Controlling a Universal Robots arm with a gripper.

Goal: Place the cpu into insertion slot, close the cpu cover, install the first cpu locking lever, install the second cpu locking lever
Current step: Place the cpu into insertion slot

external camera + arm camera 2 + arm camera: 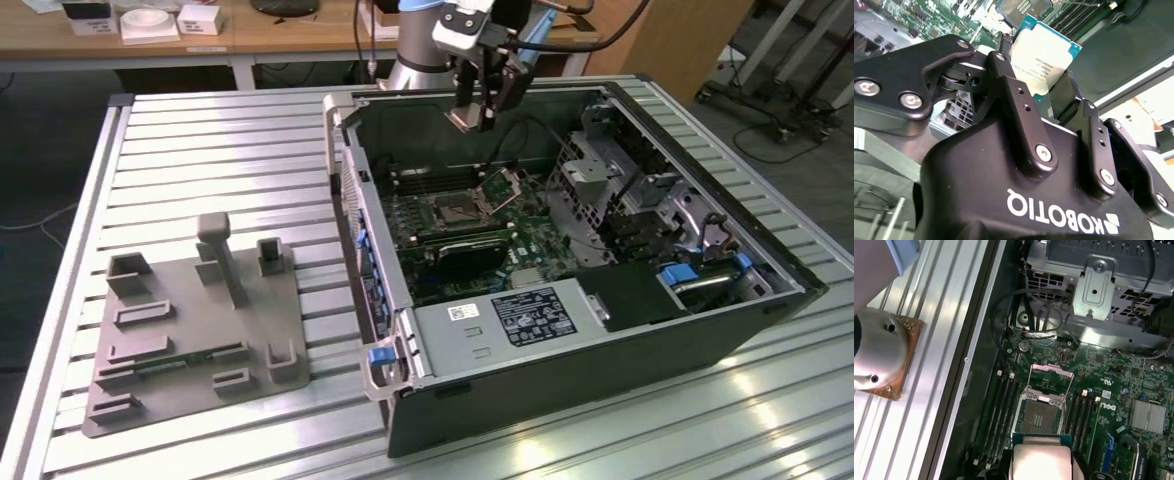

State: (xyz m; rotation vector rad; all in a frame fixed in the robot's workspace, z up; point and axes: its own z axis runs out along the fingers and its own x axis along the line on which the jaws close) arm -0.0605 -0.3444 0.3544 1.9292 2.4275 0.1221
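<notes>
My gripper (470,112) hangs above the open computer case, over its far side, and is shut on the cpu (1043,52), a small square chip with a silver-grey top and green edge held between the two black fingers (1015,95). In the first wrist view the cpu (1041,457) sits just short of the insertion slot (1038,417), a dark square socket with a metal rim on the green board. The cpu cover (1051,379) stands swung up and open behind the socket. From the exterior view, the insertion slot (454,212) lies well below the gripper, with the cpu cover (506,184) raised beside it.
Long black memory slots (1003,407) flank the socket. A metal drive cage (607,170) and cables fill the case at the exterior view's right. A grey box with a black label (518,318) sits at the near end. A grey fixture plate (200,330) lies on the slatted table (214,150).
</notes>
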